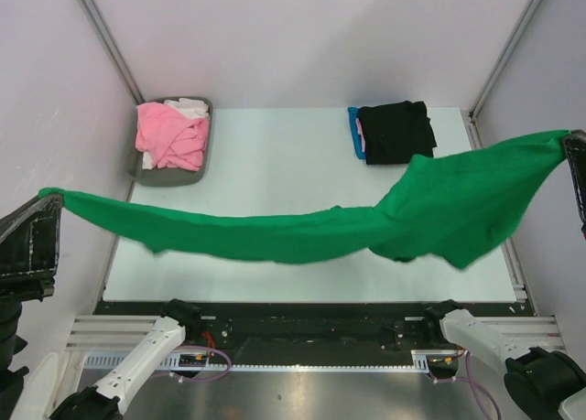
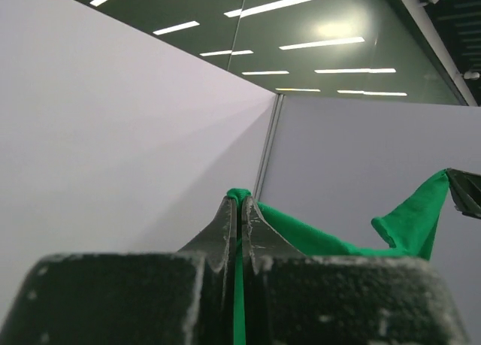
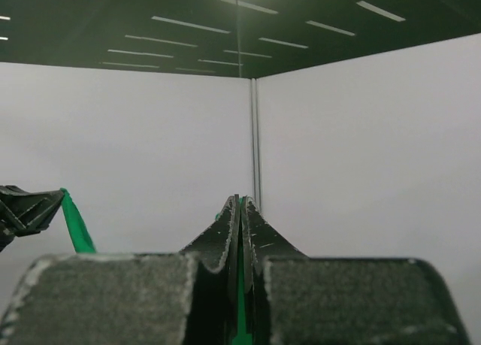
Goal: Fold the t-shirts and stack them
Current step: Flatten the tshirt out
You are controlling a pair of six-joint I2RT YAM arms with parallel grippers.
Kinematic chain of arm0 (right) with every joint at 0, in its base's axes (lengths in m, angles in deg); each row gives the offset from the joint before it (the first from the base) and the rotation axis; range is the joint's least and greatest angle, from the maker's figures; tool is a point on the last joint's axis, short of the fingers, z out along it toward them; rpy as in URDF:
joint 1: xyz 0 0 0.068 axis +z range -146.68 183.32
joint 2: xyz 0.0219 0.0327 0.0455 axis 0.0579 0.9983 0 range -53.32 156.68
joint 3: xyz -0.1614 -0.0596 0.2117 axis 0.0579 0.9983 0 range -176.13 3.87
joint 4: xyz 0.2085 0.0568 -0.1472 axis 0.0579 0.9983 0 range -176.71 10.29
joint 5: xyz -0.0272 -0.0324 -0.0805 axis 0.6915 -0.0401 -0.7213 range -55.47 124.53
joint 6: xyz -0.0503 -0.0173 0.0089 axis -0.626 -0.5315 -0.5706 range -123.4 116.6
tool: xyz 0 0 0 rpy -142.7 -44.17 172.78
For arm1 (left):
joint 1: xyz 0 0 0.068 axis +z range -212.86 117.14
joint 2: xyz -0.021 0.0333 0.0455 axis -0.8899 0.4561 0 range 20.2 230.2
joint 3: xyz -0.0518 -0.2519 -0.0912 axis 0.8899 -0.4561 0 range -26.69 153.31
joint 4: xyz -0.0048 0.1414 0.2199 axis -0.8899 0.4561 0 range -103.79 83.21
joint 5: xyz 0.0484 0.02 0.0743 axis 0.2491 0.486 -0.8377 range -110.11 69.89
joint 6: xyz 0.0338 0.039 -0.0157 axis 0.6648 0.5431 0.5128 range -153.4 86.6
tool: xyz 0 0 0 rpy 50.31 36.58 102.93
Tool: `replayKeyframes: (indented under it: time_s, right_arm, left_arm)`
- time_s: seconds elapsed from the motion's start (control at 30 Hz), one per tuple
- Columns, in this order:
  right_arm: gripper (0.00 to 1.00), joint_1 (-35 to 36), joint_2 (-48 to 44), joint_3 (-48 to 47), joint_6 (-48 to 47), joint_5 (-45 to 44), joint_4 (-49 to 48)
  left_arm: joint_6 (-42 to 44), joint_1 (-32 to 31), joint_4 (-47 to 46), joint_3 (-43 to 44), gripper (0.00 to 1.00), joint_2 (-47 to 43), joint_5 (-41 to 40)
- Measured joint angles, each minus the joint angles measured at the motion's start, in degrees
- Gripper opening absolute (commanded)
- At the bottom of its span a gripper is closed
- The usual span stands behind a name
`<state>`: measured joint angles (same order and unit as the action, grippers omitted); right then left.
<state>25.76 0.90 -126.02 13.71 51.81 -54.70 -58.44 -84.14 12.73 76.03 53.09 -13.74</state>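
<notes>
Green t-shirt [image 1: 275,232] hangs stretched above the table [image 1: 275,155], left hand [image 1: 57,193] and right hand [image 1: 565,136] each clamped on one end (black tee [image 1: 396,132] lies far right)

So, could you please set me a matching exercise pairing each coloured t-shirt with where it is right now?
Things:
1. green t-shirt
2. pink t-shirt
3. black t-shirt
4. blue t-shirt

Places:
A. in the grey tray, far left
B. beneath another folded shirt, only an edge showing
C. stretched in the air between the left hand and the right hand
D. top of the folded pile, far right of the table

Pairs: 1-C, 2-A, 3-D, 4-B
</notes>
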Motion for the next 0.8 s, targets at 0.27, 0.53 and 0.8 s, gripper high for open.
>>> replayKeyframes:
  time_s: [0.27, 0.53, 0.8]
  right_arm:
    - [0.00, -5.6, 1.3, 0.2, 3.5, 5.2, -2.6]
    - [0.00, -5.9, 2.5, 17.5, 2.2, 0.9, -6.9]
    - [0.00, -6.1, 12.5, 48.0, 2.0, -9.4, -11.8]
  left_arm:
    - [-1.0, 0.0, -2.5, -8.3, 0.00, 0.2, 2.8]
    - [-1.0, 0.0, -9.1, -24.3, 0.00, 3.6, 1.1]
    - [-3.5, 0.4, -15.9, -50.9, 0.00, 12.8, -4.3]
